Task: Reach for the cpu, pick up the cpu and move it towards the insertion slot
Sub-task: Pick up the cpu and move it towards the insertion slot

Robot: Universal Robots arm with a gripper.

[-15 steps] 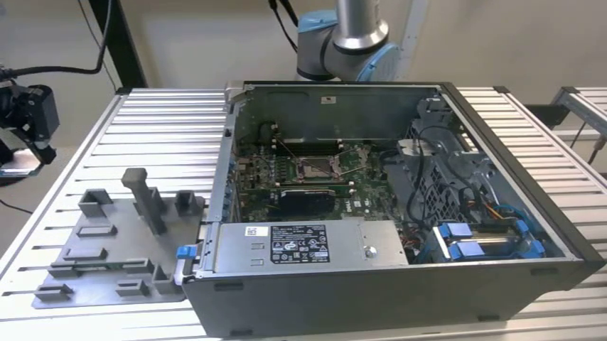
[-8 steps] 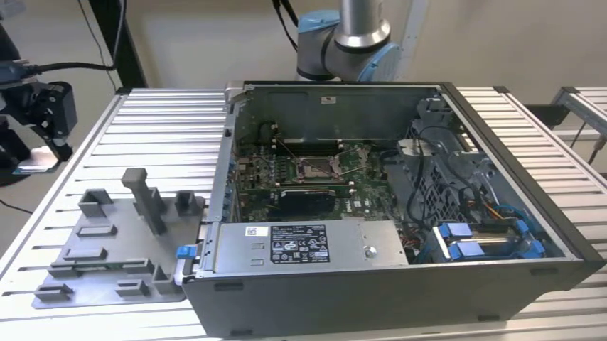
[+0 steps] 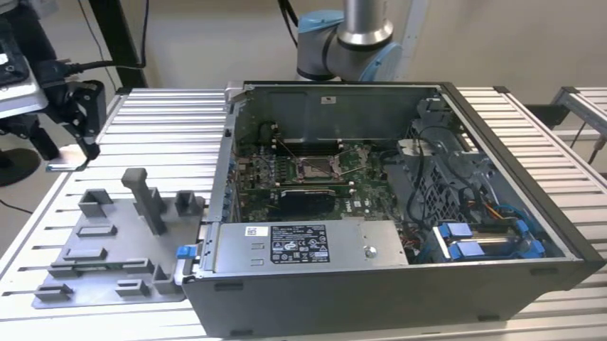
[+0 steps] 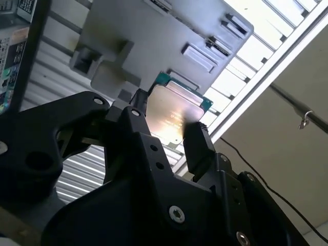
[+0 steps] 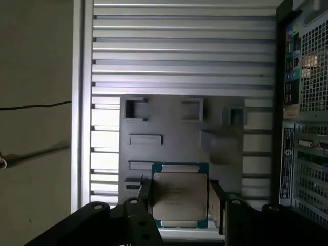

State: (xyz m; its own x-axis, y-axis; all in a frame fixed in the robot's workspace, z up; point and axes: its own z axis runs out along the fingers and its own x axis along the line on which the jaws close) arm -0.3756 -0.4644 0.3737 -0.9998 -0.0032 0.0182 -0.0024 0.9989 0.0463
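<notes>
Ribbed aluminium surface [image 5: 179,51] below; black fingers [image 5: 145,197] clamped on the square silver-faced cpu [image 5: 180,200], above the grey plastic fixture tray [image 5: 174,118].

A robotics laboratory: a slotted aluminium-profile workbench [image 3: 170,121] carries an opened grey desktop computer case [image 3: 399,284], with a grey plastic fixture plate [image 3: 104,249] at its 9 o'clock.

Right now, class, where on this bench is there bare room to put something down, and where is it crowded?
Free: the ribbed table between the grey fixture tray and the tool holding the cpu; also the exterior view's right of the computer case. Crowded: the tray's blocks and the case interior around the insertion slot.
</notes>
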